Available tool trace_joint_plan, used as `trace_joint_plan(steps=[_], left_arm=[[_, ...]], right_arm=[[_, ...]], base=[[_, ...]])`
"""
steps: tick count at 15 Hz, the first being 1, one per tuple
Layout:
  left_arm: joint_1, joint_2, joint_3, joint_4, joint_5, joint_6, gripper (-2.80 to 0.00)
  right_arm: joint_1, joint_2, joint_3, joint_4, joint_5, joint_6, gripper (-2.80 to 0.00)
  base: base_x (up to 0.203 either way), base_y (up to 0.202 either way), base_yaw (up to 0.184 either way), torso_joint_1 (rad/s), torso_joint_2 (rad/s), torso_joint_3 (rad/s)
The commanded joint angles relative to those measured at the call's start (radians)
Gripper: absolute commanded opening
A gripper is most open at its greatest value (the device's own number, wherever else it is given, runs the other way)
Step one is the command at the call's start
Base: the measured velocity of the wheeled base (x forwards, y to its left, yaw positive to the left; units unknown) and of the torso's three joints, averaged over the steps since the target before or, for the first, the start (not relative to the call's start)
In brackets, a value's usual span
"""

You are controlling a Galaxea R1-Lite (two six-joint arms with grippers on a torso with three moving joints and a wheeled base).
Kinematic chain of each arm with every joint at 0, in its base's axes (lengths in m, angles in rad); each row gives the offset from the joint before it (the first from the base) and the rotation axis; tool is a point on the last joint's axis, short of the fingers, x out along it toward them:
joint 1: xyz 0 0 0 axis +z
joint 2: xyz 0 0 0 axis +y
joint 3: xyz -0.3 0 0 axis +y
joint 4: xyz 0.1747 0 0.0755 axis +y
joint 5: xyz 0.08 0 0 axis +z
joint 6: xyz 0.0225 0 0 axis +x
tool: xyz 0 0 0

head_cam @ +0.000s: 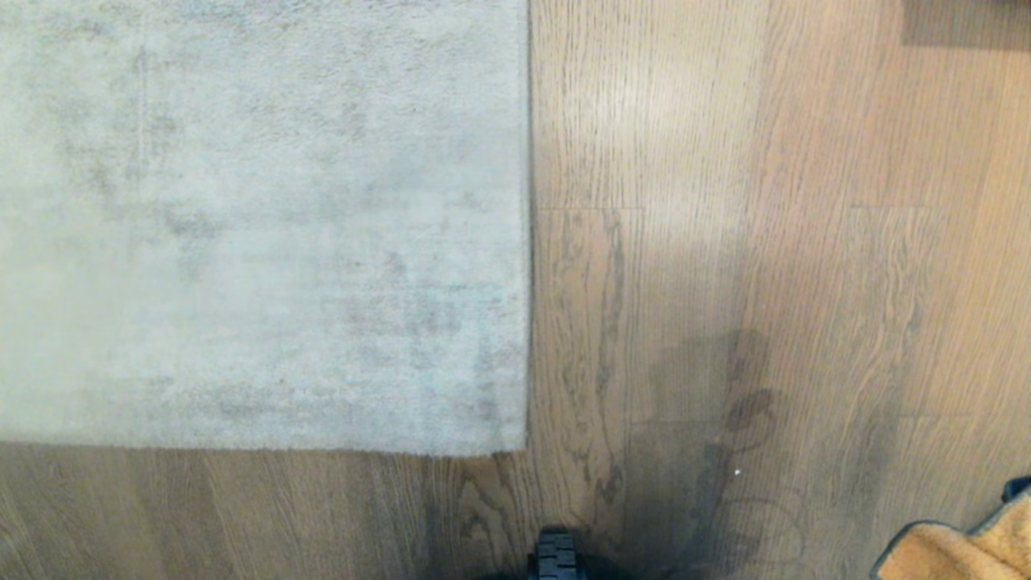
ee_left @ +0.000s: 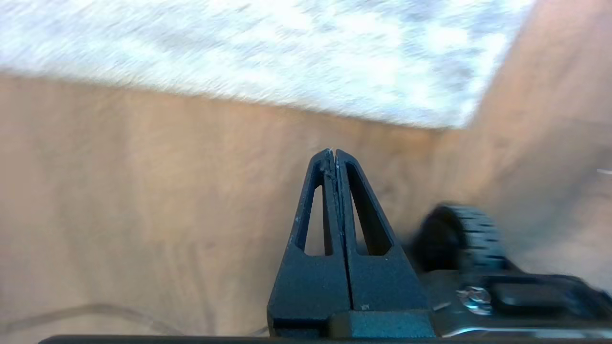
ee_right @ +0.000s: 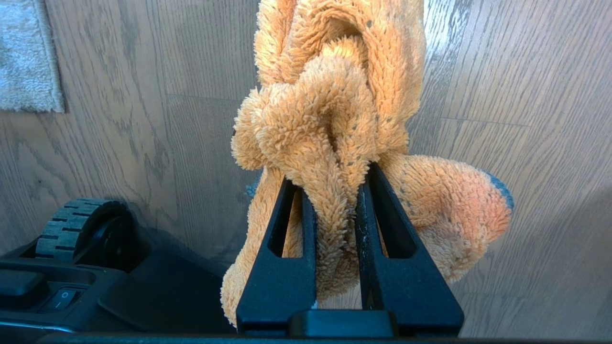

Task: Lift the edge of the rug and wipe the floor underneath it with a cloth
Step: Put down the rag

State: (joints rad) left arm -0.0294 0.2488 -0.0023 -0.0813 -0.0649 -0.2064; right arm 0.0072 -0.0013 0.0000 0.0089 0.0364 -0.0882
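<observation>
The rug edge [head_cam: 527, 242] lies flat on the floor [head_cam: 725, 242], its square corner [ee_left: 459, 122] ahead of the left gripper [ee_left: 334, 152] and off to one side, well apart from it. That gripper has its 2 fingers pressed together with nothing between them and points low toward the bare planks just short of the border; to slip under the pile it will probably have to part them first, since the edge sits snug against the wood with no gap showing.

The cloth [ee_right: 334, 119] is bunched and clamped between the fingers of the right gripper [ee_right: 334, 184], hanging clear above the floor, seemingly kept ready for wiping once the edge is up. In the head view only a corner of it [head_cam: 966, 548] shows, far from the rug.

Beside each gripper sits the robot's black base with a ribbed wheel [ee_right: 71, 229]. Nothing else lies between the grippers and the rug.
</observation>
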Motion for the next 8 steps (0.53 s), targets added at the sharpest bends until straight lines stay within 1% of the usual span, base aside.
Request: trace_joint_plan(steps=[1, 7, 8], left_arm=[[0.029, -0.058, 0.002, 0.018, 0.005, -0.001, -2.80], [0.030, -0.243, 0.002, 0.022, 0.015, 0.001, -2.80], [0.029, -0.249, 0.002, 0.024, 0.032, 0.029, -2.80]], right_arm=[[0.000, 0.001, 0.000, 0.000, 0.000, -0.001, -2.80], [0.002, 0.001, 0.000, 0.000, 0.000, -0.001, -2.80], [0.000, 0.001, 0.000, 0.000, 0.000, -0.001, -2.80]], base=[[0.000, 0.000, 0.000, 0.000, 0.00, 0.000], [0.000, 0.000, 0.000, 0.000, 0.00, 0.000], [0.000, 0.000, 0.000, 0.000, 0.00, 0.000]])
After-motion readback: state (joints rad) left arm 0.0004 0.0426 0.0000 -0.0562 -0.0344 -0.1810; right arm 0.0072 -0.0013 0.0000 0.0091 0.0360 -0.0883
